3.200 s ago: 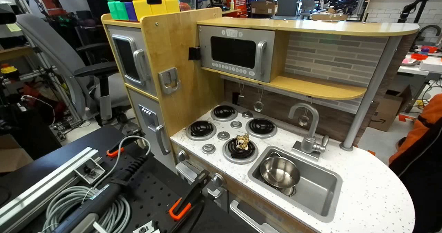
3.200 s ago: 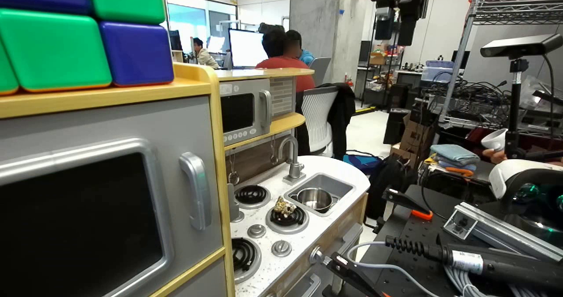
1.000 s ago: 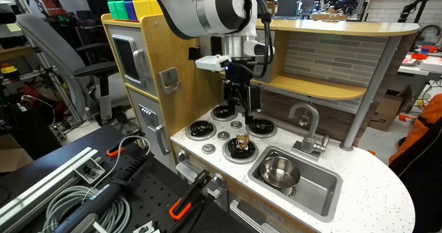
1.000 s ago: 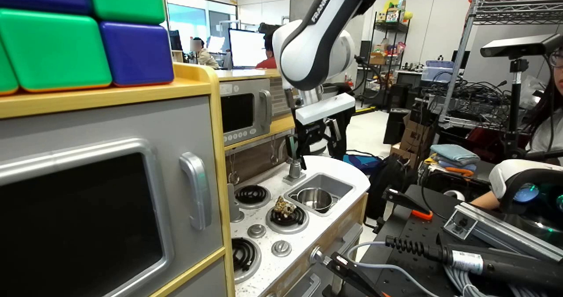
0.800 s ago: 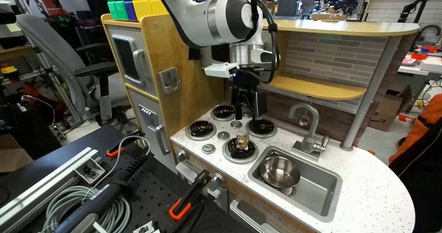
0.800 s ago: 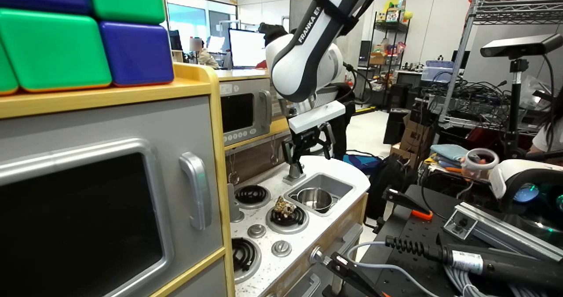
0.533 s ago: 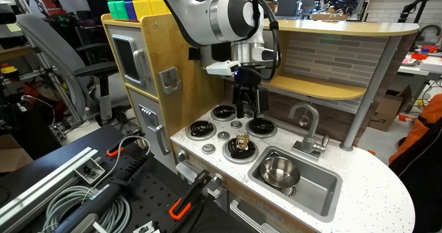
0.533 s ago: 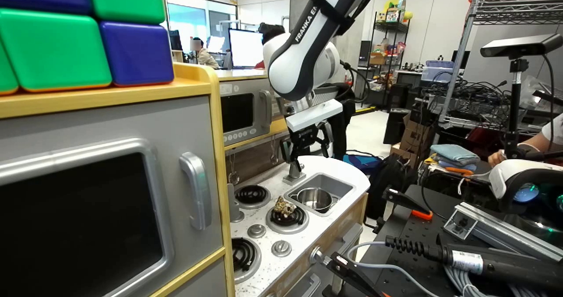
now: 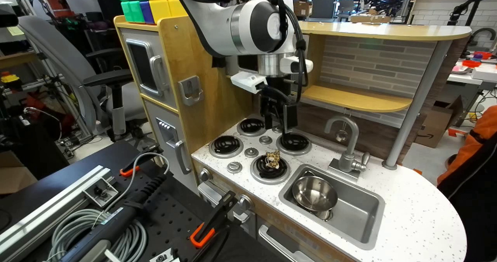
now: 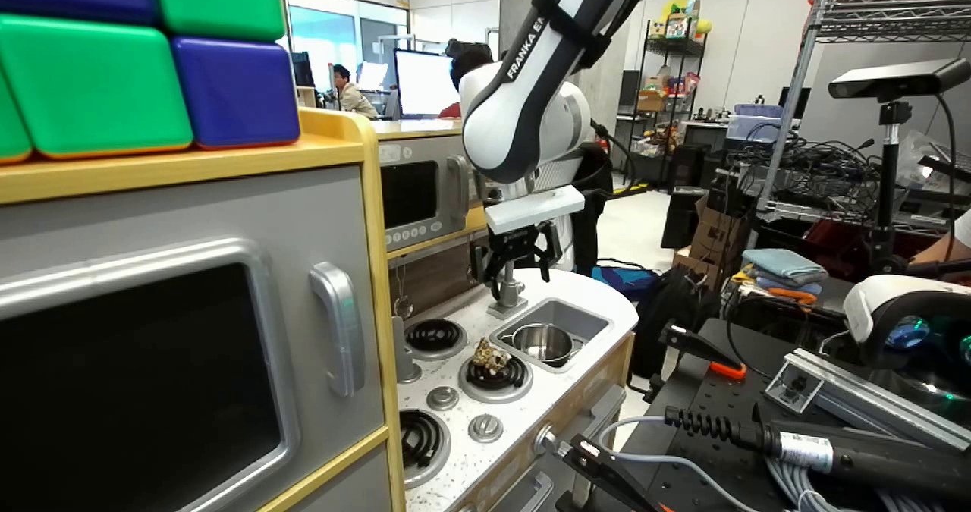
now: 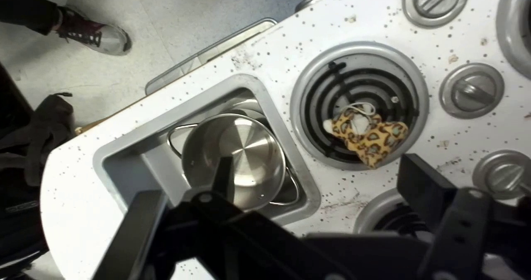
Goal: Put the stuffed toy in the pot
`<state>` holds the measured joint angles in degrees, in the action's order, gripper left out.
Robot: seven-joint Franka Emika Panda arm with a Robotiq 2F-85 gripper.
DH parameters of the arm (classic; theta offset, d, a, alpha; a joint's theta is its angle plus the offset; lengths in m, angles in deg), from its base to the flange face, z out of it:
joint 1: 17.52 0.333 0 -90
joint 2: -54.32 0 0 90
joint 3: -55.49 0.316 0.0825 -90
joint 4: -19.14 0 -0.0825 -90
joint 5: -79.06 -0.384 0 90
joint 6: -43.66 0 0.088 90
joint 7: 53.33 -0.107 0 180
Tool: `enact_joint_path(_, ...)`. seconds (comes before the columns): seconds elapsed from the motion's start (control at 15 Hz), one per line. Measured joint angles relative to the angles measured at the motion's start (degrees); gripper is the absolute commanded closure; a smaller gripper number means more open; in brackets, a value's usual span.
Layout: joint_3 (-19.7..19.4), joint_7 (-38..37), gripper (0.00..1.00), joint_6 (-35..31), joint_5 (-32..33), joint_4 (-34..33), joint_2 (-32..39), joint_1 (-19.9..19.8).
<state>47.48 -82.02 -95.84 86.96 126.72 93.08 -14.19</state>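
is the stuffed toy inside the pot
No, in the wrist view the stuffed toy lies on a burner, outside the pot.

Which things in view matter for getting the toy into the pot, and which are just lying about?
For the job:
stuffed toy, on a burner
pot, in the sink
open claw

Just lying about:
coiled grey cable
metal rail
folded cloths
coloured blocks

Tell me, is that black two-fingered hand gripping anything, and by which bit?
Nothing is held: the hand is open, apart from the small yellow leopard-spotted fabric toy, which lies on a round black coil burner.
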Motion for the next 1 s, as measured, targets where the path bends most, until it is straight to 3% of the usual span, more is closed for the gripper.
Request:
enact_joint_path(0.4, 0.15, 0.83, 0.0, -10.59, -2.49, 1.57, 3.92, 0.37)
enact_joint_path(0.67, 0.4, 1.16, 0.0, -10.88, -4.3, -0.4, 7.06, 1.47)
enact_joint_path(1.0, -0.11, -0.83, 0.0, -10.62, -5.15, -7.46, 12.71, 4.3)
